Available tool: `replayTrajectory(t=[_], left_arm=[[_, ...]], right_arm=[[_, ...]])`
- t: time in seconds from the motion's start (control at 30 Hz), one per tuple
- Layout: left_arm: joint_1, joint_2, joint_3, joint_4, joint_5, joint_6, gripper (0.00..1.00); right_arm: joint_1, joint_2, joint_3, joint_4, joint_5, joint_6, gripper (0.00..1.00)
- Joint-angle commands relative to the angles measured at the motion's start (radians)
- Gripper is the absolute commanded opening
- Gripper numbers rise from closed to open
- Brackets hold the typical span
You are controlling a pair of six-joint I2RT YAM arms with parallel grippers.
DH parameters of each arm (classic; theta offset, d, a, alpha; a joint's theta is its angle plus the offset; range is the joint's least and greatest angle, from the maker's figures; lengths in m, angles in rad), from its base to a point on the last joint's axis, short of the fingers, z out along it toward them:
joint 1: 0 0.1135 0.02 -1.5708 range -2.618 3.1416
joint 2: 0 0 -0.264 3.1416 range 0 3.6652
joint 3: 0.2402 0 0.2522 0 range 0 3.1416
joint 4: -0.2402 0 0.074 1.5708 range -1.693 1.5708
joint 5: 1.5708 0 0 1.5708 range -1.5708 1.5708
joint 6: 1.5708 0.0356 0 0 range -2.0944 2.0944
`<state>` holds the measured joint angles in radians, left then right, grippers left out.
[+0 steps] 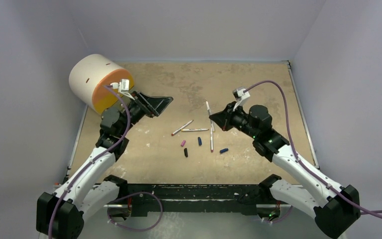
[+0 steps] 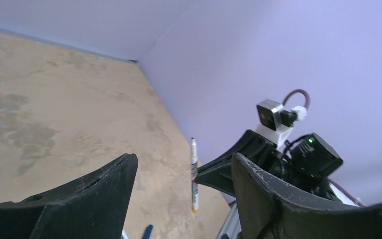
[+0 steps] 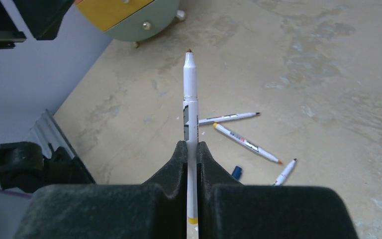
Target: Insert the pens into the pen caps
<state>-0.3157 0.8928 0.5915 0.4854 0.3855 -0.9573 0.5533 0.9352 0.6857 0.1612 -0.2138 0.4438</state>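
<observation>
Right gripper [image 3: 191, 149]: right of centre in the overhead view, jaws clamped tight on one white pen [image 3: 190, 99]. In the wrist frame the pen runs straight up from between the fingers [image 3: 179, 159]. Its dark tip is at the top and a yellow band shows low down between the pads.

Left gripper [image 1: 156, 104]: left of centre, above the table [image 1: 258, 89]. Its jaws are spread wide with nothing between them.

Centre of the overhead frame, lying on the table:
- a slanted pen [image 1: 182, 128] and a level pen [image 1: 195, 130], their near ends close together
- a third pen [image 1: 211, 142] just right of them, lying up-and-down in frame

Caps lie loose just below, each apart from the pens:
- pink cap [image 1: 183, 143]
- dark blue cap [image 1: 199, 141]
- black cap [image 1: 186, 152], lowest
- second dark blue cap [image 1: 224, 150], farthest right

A white and orange drum [image 1: 97, 79] sits at upper left.
</observation>
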Motion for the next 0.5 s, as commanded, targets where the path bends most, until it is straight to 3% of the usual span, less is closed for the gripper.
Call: replayTrajectory(t=[0.0,0.47], left_arm=[[-0.083,0.042,0.01,0.234,0.066,-0.05,0.71],[-0.283,0.186,0.089,0.173,-0.076,0.111,0.75]], right_arm=[[0.034,-0.018,0.061,0.066,-0.106,-0.023,0.0],[0.086,-0.001,0.135,0.114,-0.156,-0.014,0.0]])
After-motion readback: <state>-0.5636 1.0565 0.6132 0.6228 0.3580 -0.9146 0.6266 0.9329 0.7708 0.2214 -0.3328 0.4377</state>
